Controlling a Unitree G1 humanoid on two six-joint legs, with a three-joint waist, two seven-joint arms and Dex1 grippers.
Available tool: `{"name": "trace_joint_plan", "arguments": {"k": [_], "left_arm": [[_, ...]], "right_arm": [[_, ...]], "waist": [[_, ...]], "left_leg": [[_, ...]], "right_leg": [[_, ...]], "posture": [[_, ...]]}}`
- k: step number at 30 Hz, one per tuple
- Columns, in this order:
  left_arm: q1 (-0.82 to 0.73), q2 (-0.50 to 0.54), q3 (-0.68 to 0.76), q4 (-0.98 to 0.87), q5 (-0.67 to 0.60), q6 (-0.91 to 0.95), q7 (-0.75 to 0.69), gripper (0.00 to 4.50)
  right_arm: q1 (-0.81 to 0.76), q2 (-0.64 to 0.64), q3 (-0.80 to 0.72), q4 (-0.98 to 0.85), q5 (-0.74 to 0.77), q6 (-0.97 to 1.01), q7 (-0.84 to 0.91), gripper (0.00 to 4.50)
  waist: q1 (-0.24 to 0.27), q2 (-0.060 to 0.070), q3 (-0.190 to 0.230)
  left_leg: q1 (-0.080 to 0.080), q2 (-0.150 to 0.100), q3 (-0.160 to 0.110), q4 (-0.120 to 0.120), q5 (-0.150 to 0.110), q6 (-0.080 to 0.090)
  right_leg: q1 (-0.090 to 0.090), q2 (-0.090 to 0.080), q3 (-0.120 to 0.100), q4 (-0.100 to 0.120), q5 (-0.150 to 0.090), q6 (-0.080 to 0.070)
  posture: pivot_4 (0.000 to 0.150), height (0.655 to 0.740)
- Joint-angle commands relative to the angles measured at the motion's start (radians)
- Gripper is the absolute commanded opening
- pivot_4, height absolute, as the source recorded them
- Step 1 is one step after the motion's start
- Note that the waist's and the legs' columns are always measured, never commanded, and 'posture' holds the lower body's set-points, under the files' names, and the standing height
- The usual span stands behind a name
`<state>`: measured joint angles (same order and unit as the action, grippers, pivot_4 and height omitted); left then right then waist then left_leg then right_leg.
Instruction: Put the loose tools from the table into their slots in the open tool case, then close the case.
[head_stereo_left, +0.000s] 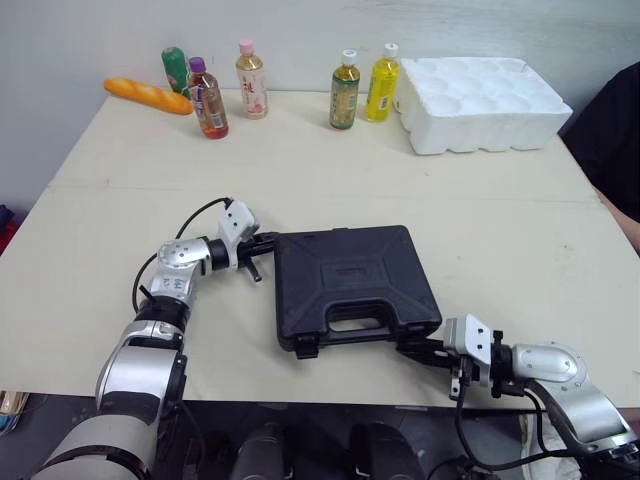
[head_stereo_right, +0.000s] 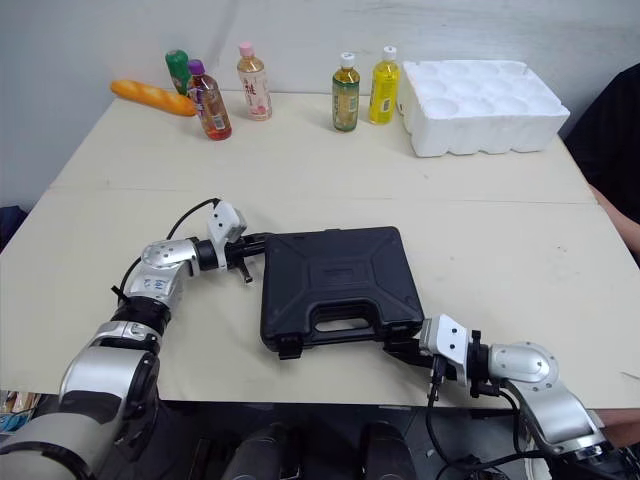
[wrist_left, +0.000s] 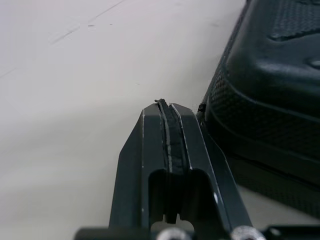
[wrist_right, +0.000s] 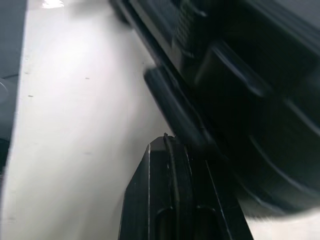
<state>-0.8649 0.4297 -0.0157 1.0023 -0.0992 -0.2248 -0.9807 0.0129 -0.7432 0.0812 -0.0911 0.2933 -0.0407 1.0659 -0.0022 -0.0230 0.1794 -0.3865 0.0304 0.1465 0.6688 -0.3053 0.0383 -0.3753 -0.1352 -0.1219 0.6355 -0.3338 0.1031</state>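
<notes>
at front edge of table: right gripper, jaws pressed together, empty, tip at near-right corner of tool case. just beyond: tool case, black, lid down, flat on table near its middle, handle side toward front. at case's far-left corner: left gripper, jaws pressed together too, holding nothing, tip just beside case wall. farther back, well apart from case: white foam tray at right, five bottles in a loose row, bread loaf at far left. at right border: person's dark sleeve.
</notes>
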Motion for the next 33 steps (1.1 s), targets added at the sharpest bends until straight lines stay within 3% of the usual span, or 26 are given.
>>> {"name": "trace_joint_plan", "arguments": {"k": [1, 11, 19, 26, 33], "left_arm": [[0.008, 0.021, 0.018, -0.034, -0.019, -0.015, -0.057, 0.04], [0.237, 0.052, 0.022, -0.392, -0.073, 0.080, -0.127, 0.04], [0.464, 0.101, 0.063, -0.730, -0.125, 0.239, -0.061, 0.04], [0.547, 0.130, 0.120, -0.868, -0.131, 0.273, 0.044, 0.04], [0.538, 0.210, 0.164, -1.170, -0.365, 0.572, -0.002, 0.04]], "right_arm": [[-0.014, -0.025, -0.045, 0.093, -0.059, 0.008, -0.046, 0.00], [-0.094, -0.008, -0.054, 0.215, -0.096, -0.043, -0.082, 0.00], [-0.146, 0.034, -0.060, 0.298, -0.117, -0.068, -0.148, 0.00], [-0.127, 0.030, -0.068, 0.286, -0.110, -0.058, -0.156, 0.00], [-0.027, 0.048, -0.164, 0.161, -0.021, 0.028, -0.220, 0.00]], "waist": [[0.000, 0.000, 0.000], [-0.002, 0.000, 0.000], [-0.004, 0.000, 0.000], [-0.003, 0.000, 0.000], [0.009, 0.001, 0.000]], "left_leg": [[0.000, 0.000, 0.000, 0.000, 0.000, 0.000], [0.000, -0.001, -0.001, 0.001, 0.000, 0.001], [0.000, -0.001, -0.001, 0.000, 0.000, 0.001], [0.001, -0.001, -0.002, -0.001, 0.000, 0.001], [0.000, -0.002, -0.004, -0.002, -0.001, 0.001]], "right_leg": [[0.000, 0.000, 0.000, 0.000, 0.000, 0.000], [0.001, -0.007, 0.000, 0.001, 0.000, 0.000], [0.001, -0.008, 0.006, 0.000, 0.000, 0.000], [0.001, -0.010, 0.007, -0.001, 0.000, 0.000], [0.003, -0.011, 0.005, -0.004, 0.000, 0.000]], "posture": [[0.150, 0.7400], [0.150, 0.7400], [0.150, 0.7400], [0.150, 0.7400], [0.150, 0.7400]]}}
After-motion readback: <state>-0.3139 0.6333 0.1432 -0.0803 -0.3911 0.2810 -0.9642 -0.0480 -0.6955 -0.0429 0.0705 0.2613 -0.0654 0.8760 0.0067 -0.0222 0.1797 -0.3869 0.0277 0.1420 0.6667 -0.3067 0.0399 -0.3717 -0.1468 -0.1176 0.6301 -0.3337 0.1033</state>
